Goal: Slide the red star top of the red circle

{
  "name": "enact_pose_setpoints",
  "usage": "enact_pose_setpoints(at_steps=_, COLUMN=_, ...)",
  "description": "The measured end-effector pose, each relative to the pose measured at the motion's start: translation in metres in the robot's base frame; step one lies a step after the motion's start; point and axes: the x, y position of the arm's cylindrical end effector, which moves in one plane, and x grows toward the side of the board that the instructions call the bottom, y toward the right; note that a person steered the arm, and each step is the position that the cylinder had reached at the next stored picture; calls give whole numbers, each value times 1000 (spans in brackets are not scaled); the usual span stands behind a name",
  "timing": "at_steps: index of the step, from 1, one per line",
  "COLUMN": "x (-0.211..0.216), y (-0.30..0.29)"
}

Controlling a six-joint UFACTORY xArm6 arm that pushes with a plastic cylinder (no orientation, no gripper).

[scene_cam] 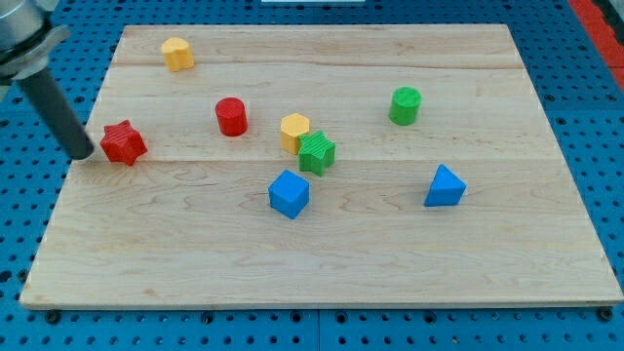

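At view's left, my tip (84, 153) just beside red star (123, 143); red circle (231, 116) to star's right, apart.

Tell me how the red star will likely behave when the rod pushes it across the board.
The red star sits low and flat, so it should slide rather than tip. Its points may make it rotate if my tip, at its left edge in the view, presses off-centre. The smooth wooden board probably offers little resistance.

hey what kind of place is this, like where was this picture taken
Probably a robotics lab bench. A pale wooden board lies on a blue perforated metal table, small coloured blocks such as a red star block and red cylinder block sit on it, and my tip rests just left of the star.
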Motion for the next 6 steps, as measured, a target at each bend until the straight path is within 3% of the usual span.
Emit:
enact_pose_setpoints(at_steps=1, x=-6, y=38)
enact_pose_setpoints(at_steps=2, x=6, y=2)
enact_pose_setpoints(at_steps=4, x=36, y=77)
enact_pose_setpoints(at_steps=6, x=-73, y=86)
